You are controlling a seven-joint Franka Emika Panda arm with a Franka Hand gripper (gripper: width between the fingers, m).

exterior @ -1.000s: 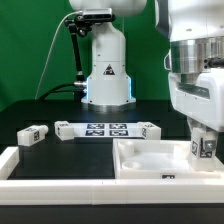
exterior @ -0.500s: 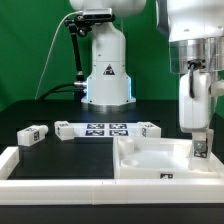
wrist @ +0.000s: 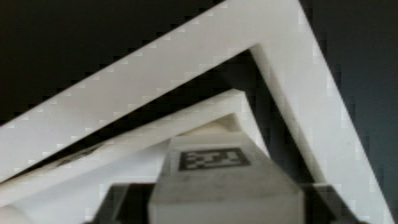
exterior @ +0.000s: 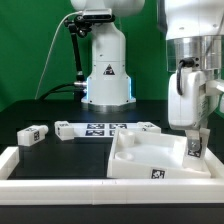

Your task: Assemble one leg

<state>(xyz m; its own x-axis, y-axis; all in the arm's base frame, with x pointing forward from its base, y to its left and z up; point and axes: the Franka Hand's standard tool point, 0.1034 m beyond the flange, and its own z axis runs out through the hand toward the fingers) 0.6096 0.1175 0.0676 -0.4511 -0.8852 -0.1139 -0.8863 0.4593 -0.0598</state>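
Observation:
My gripper (exterior: 194, 138) is at the exterior view's right, shut on the leg (exterior: 195, 148), a small white block with a black-and-white marker. It holds the leg upright in the right corner of the large white rimmed panel (exterior: 140, 160), which lies tilted and turned and has a marker on its front edge. In the wrist view the leg (wrist: 214, 168) stands between my two dark fingers (wrist: 128, 206), and the panel's rim corner (wrist: 267, 60) is beyond it. I cannot tell whether the leg's lower end touches the panel.
Three more small white marker blocks lie on the black table: one (exterior: 33, 134) at the left, one (exterior: 68, 129) beside the marker board (exterior: 105, 128), one (exterior: 148, 127) at its right. A white raised border (exterior: 20, 165) runs along the front left. The robot base (exterior: 105, 70) stands behind.
My gripper has turned and shifted a little left with the leg. The panel has turned and tilted, and its edge marker has moved left.

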